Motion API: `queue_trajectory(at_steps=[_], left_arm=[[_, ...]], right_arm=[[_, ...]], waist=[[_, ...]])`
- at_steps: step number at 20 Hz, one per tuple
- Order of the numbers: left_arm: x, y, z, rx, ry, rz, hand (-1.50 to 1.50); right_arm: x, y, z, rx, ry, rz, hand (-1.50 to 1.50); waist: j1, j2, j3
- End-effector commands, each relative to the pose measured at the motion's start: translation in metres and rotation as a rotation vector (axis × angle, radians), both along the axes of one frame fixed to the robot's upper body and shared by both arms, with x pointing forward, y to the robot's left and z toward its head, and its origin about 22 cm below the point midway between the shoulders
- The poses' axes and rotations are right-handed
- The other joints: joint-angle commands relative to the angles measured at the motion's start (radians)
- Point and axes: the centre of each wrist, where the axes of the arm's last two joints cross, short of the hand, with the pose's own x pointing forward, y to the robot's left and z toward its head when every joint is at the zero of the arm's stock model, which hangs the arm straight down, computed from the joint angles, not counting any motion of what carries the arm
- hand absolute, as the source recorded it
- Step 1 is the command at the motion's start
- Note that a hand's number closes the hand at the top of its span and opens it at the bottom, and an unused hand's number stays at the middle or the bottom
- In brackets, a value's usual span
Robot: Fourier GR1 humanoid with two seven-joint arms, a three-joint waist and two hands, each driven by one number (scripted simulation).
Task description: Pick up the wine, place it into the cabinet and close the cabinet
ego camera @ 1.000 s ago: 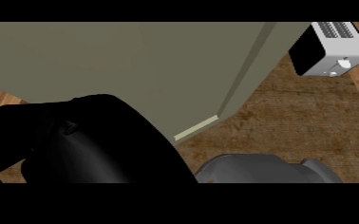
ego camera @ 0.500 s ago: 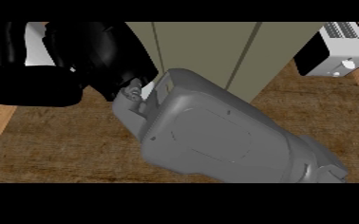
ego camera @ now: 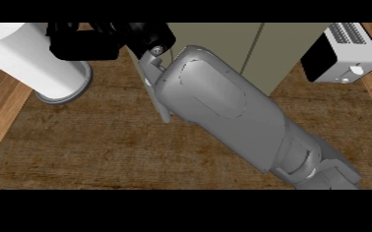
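Observation:
My right forearm (ego camera: 240, 113) runs from the lower right up to the top left. Its black hand (ego camera: 109, 39) sits at the view's upper edge, against the top of a thin pale panel (ego camera: 156, 98) seen edge-on, which looks like a cabinet door. Behind the arm stand the olive cabinet fronts (ego camera: 283, 49). No wine bottle is plainly visible; the arm and hand hide much of the cabinet's left part. My left hand does not show.
A tall white cylinder (ego camera: 33, 61) with a grey rim stands at the left on the wooden counter (ego camera: 109, 147). A white and black toaster (ego camera: 338, 54) sits at the upper right beside the cabinet.
The black hand has gone from the lower left up to the top left, and the forearm now stretches across the middle. The white cylinder has come into view at the left.

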Motion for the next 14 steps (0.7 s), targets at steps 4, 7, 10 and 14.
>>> queue_trajectory(at_steps=[4, 7, 10, 14], left_arm=[[0.000, 0.004, 0.001, 0.000, 0.008, 0.023, 1.50], [0.004, 0.002, 0.006, 0.017, -0.014, 0.018, 1.50], [0.004, -0.004, 0.010, 0.006, -0.019, 0.022, 1.50], [0.004, -0.005, 0.010, 0.007, -0.003, 0.016, 1.50]], right_arm=[[0.052, -0.048, -0.044, -0.076, 0.054, -0.195, 1.50], [0.059, -0.066, -0.061, -0.090, 0.039, -0.206, 1.50], [0.066, -0.076, -0.058, -0.106, 0.001, -0.238, 1.50], [0.067, -0.082, -0.063, -0.101, 0.005, -0.229, 1.50]], waist=[[-0.020, 0.045, 0.005], [-0.029, 0.056, 0.005], [-0.021, 0.058, 0.005], [-0.031, 0.058, 0.005]])
